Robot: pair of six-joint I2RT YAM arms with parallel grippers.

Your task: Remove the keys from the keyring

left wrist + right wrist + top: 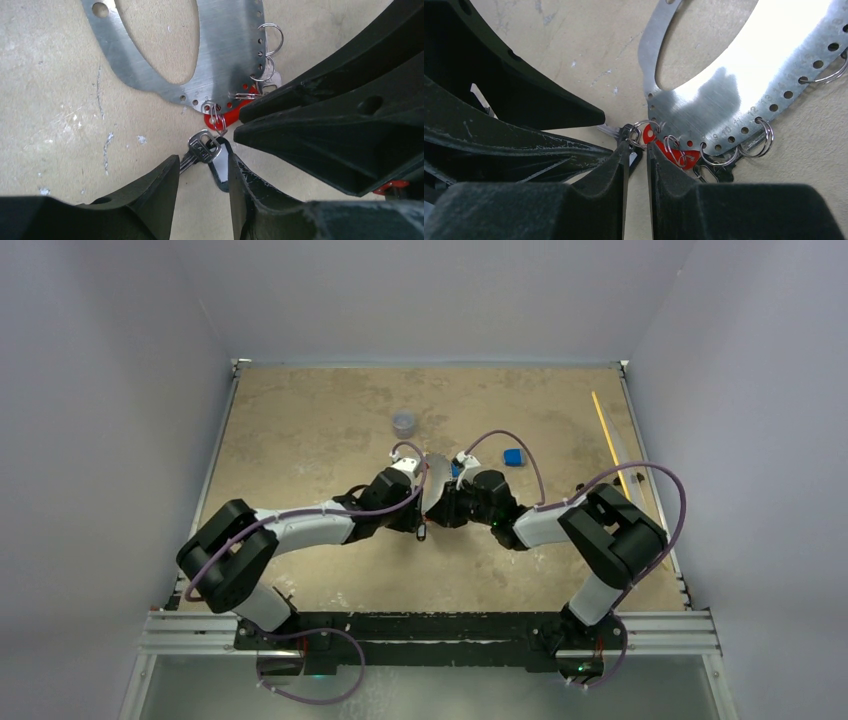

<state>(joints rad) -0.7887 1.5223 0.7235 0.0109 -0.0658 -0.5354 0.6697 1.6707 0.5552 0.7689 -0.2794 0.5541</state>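
Observation:
The keyring (pixel 220 55) is a flat silver plate with holes along its rim, and it also shows in the right wrist view (pixel 724 95) and the top view (pixel 437 485). Small split rings hang keys from it: a silver key (pixel 202 148) with a black tag (pixel 223 167), a red tag (pixel 227 118), and darker keys (pixel 719 172). My left gripper (pixel 202 167) is open, its fingertips on either side of the silver key and black tag. My right gripper (pixel 638 149) is closed to a narrow slit, its tips just short of the small split ring (pixel 642 131) of that key.
A small grey cup (pixel 404 424) stands behind the arms and a blue block (pixel 513 456) lies behind the right one. A yellow stick (pixel 610 435) lies along the right edge. Both wrists meet mid-table, fingers almost touching each other.

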